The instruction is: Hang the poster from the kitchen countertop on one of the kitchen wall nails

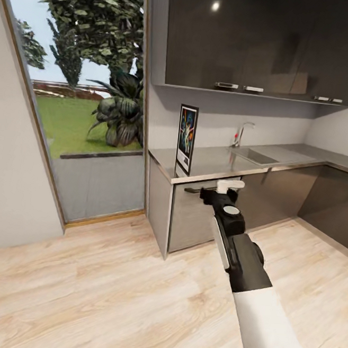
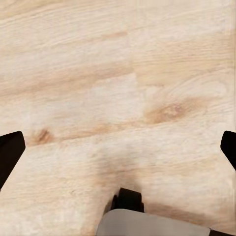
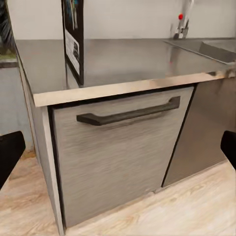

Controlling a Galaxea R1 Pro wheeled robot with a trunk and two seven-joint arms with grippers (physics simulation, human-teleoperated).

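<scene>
Standing upright on the steel tabletop (image 1: pixel 218 159), close to its left end and near the front edge: the poster (image 1: pixel 186 138), black-framed, colourful artwork facing away from the sink (image 1: pixel 255 156). Farther right along the tabletop, a chrome tap (image 1: pixel 242 132) behind the basin. Reaching forward from the lower right of the head view, the right arm, its right gripper (image 1: pixel 215 191) just in front of the cabinet front (image 1: pixel 196 219) below the poster, level with the dark drawer handle (image 3: pixel 129 113). Fingers (image 3: pixel 10 150) of the right gripper spread wide, black tips at both edges of the right wrist view, nothing between them; poster above and apart, untouched. In the left wrist view, left gripper (image 2: pixel 118 152) pointed down at the light wooden floor (image 2: pixel 118 88), fingers (image 2: pixel 10 152) likewise spread wide and empty. Dark wall cupboards (image 1: pixel 261 41) above the tabletop; at far left, a tall window (image 1: pixel 82 80) with lawn and trees outside.
</scene>
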